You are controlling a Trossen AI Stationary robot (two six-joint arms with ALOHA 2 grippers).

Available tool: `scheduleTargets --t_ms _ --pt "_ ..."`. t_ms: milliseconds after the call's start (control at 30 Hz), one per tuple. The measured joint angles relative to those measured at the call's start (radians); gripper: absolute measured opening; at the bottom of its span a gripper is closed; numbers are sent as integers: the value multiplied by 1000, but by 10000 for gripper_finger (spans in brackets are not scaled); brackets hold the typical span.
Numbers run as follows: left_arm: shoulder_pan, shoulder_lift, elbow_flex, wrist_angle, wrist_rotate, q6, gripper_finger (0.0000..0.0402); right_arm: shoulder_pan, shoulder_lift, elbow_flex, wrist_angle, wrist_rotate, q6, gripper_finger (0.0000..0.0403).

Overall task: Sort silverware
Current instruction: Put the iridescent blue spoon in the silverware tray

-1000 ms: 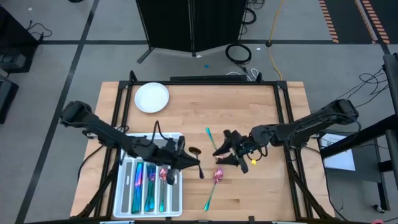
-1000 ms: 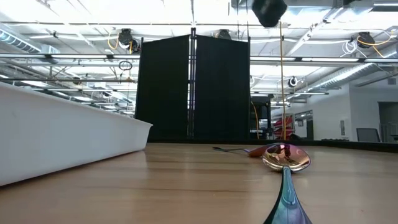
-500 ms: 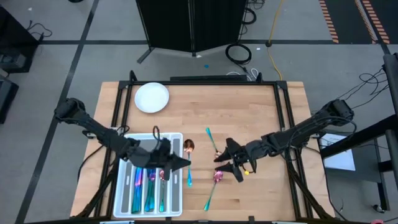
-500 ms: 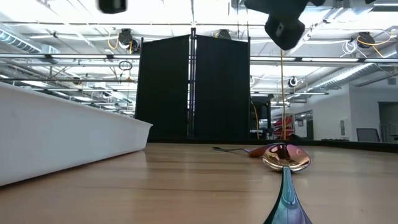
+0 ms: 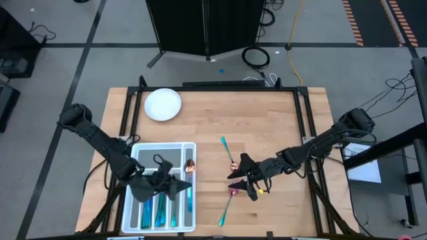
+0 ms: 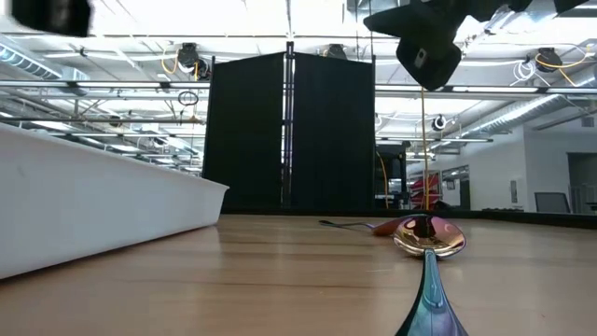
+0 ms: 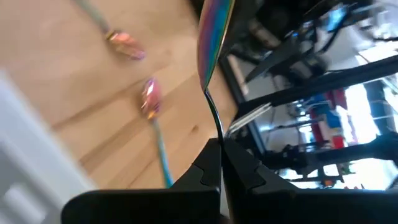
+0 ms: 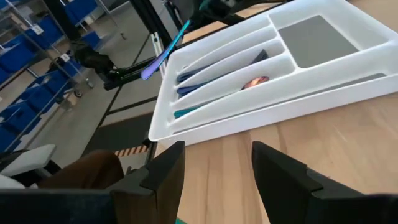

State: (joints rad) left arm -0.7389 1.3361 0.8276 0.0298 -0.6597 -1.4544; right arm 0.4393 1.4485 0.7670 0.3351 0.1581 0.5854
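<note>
My left gripper [image 5: 180, 188] is shut on an iridescent spoon [image 5: 189, 175] above the right-hand side of the white compartment tray [image 5: 137, 155]. The spoon's copper bowl [image 5: 189, 164] points toward the far edge. My right gripper [image 5: 241, 179] hangs open well above a second spoon lying flat on the table, whose pink bowl [image 5: 233, 191] is below the fingers and whose teal handle [image 5: 223, 215] runs toward the near edge. A third slim teal piece [image 5: 227, 150] lies flat beyond it. More silverware [image 8: 255, 82] lies in the tray's long compartments. My left gripper pinches the spoon's thin handle [image 7: 216, 134] between its two shut fingers, coming from the table's left. The spoon runs across the fingers, with its bowl [image 7: 211, 37] standing away from them. It is lifted clear above the tray.
A white round plate [image 5: 163, 105] sits at the far left of the table. The tray fills the near left corner. Bare wood lies between the tray and the loose spoons and along the far right. In the low view the table spoon [image 6: 429, 238] lies right of the tray wall [image 6: 93, 205].
My left gripper has carried the spoon from above the bare table toward the left and near edges, to above the tray's right side. My right gripper has moved a little left and near and has come down toward the pink-bowled spoon, staying open.
</note>
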Motion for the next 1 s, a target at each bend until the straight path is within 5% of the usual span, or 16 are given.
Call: scheduleTargets --t_ms 533,1000 --pt "-196 61 0 -422 3 -508 0 5 1 0 -10 -7 5 174" --pt "-239 257 -1 -318 94 -696 0 13 1 0 -11 -6 32 174"
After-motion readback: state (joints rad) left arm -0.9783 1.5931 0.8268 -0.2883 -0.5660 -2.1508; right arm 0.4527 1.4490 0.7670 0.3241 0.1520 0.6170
